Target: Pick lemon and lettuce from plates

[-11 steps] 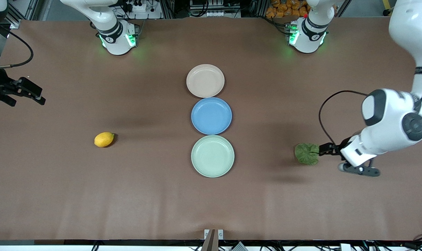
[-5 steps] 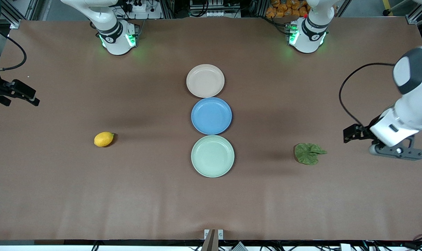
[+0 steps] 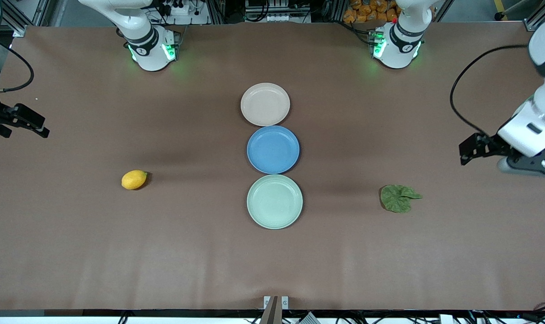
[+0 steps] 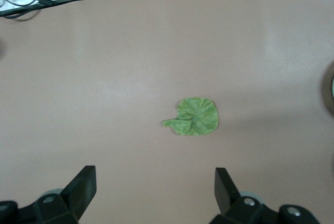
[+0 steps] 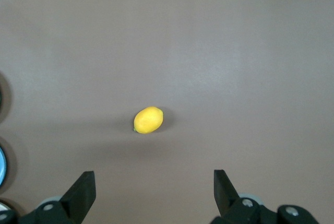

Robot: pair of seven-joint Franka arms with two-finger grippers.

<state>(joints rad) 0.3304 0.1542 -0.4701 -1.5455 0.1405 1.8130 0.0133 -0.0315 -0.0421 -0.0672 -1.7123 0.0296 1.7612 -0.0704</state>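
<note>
I see the yellow lemon (image 3: 134,180) on bare table at frame left, the crinkled green lettuce (image 3: 399,198) flat at right; beige plate (image 3: 265,104) and mint plate (image 3: 274,201) sit centre, empty.

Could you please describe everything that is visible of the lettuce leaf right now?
The lettuce is one dark green, crinkled leaf with a ragged edge and a small pointed tab toward the left arm's end. It lies flat on the bare brown table, apart from the mint plate. Nothing touches it; the left end effector, open, is up and away from it.
</note>
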